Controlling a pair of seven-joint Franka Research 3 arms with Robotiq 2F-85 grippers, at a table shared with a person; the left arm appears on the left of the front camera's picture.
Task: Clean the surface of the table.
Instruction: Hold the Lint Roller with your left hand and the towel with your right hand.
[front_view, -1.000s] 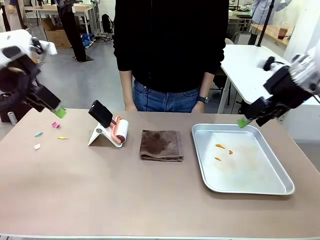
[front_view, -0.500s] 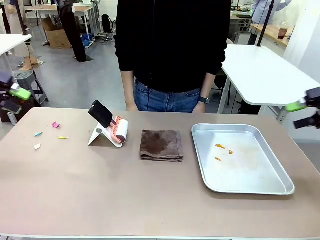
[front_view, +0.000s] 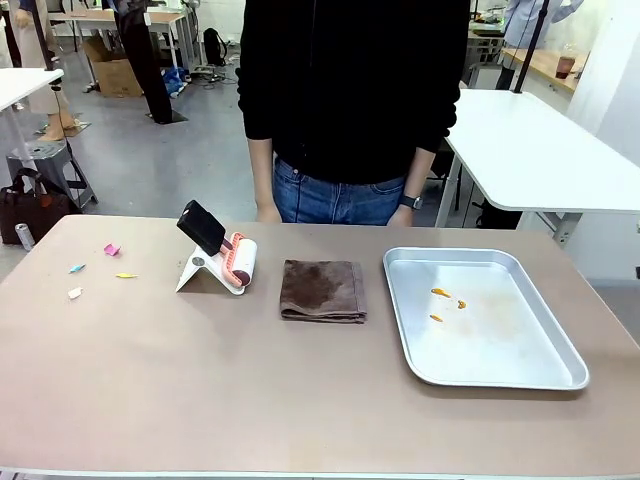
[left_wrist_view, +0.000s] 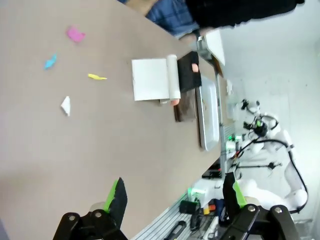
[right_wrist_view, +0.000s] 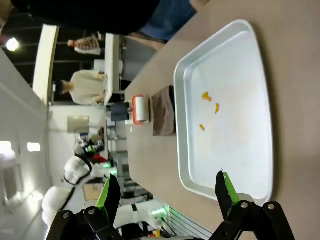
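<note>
The table (front_view: 200, 380) has a matte taupe-brown top. Near its left end lie small paper scraps: pink (front_view: 111, 249), blue (front_view: 76, 268), yellow (front_view: 125, 275) and white (front_view: 74, 293). The left wrist view looks down on the same pink scrap (left_wrist_view: 75, 34) and white scrap (left_wrist_view: 65, 105) from above the table's left end. There my left gripper (left_wrist_view: 175, 197) hangs open and empty, well off the surface. My right gripper (right_wrist_view: 167, 195) is open and empty too, held high and clear of the metal tray (right_wrist_view: 225, 110).
A lint roller (front_view: 238, 262) leans on a white stand (front_view: 200, 272) left of centre. A folded brown cloth (front_view: 322, 290) lies mid-table. The metal tray (front_view: 560, 345) at right holds three orange bits (front_view: 440, 293). A person in black (front_view: 350, 90) stands at the far edge.
Both arms have pulled back out of the front view, the left one off to the left and the right one off to the right. Nothing on the table has moved.
</note>
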